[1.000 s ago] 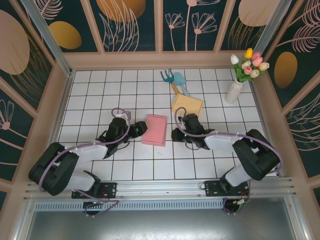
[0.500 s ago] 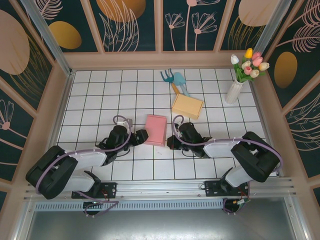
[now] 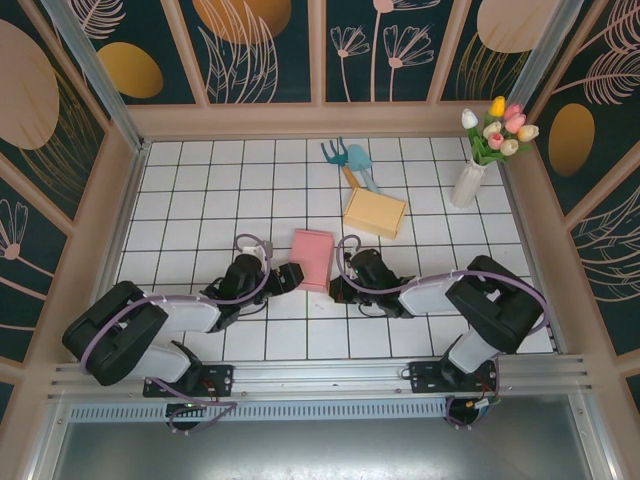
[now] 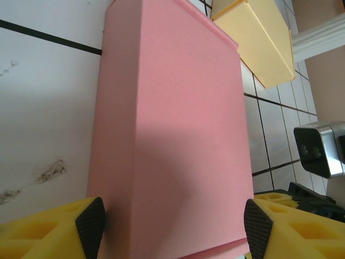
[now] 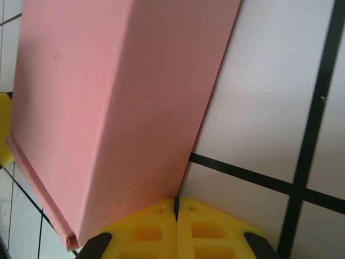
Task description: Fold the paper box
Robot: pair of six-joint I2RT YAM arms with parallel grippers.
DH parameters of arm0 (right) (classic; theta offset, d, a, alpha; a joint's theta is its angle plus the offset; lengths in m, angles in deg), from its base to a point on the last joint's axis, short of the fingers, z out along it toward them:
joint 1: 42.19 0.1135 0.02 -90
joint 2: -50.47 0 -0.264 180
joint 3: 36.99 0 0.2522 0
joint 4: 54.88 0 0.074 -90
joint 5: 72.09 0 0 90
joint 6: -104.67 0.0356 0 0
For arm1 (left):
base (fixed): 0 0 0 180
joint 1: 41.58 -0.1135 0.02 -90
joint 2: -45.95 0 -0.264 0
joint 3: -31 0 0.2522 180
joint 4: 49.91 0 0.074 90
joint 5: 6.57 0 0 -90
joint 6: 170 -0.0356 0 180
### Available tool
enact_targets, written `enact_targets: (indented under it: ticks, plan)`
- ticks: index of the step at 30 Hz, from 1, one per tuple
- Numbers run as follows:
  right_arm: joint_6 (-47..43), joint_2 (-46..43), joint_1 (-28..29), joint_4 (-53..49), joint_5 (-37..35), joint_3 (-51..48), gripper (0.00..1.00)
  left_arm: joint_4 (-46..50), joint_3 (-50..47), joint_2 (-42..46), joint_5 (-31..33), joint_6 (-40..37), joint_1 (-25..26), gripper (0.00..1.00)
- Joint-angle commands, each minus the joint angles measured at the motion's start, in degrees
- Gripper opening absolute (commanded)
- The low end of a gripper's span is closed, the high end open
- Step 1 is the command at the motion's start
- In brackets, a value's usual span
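Near the middle of the white tiled table [image 3: 200,200], a little toward its near edge, the pink box [image 3: 313,258] lies flat with both arms crowded at its near end. The left gripper [image 4: 172,232] stands spread wide at the left corner of that end, not holding the box. The right gripper [image 5: 176,216] is pinched fully closed on nothing, its tip resting on the tile against the box's near right corner. The thin card looks easy to dent: a hard squeeze from the left could buckle the side walls. A shove from the closed right tip could skate the box across the smooth tiles, away from the left pads and toward the yellow box [image 3: 375,211] just beyond it. A loose lip showing along one edge in the right wrist view could also catch and crease the wrong way. Farther back lie a teal garden fork [image 3: 347,158] toward the far edge and a vase of tulips [image 3: 468,180] at the far right corner. Dark panels painted with flowers wall in the table.
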Motion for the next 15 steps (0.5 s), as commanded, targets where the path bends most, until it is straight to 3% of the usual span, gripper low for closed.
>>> enact_targets:
  ticks: [1,11,15]
  plan:
    - [1.15,2.75,1.99,2.38,0.41,1.51,0.0,-5.86,-0.14,-2.03,-2.47,2.92,3.22,0.7]
    - [2.08,2.72,6.23,8.05,1.23,4.21,0.0,-13.74,1.9,-8.59,-3.13,7.46,8.24,0.7]
    - [3.11,0.31,7.36,4.83,-4.57,3.93,0.0,-4.5,4.76,-6.73,4.68,5.01,6.9,0.73]
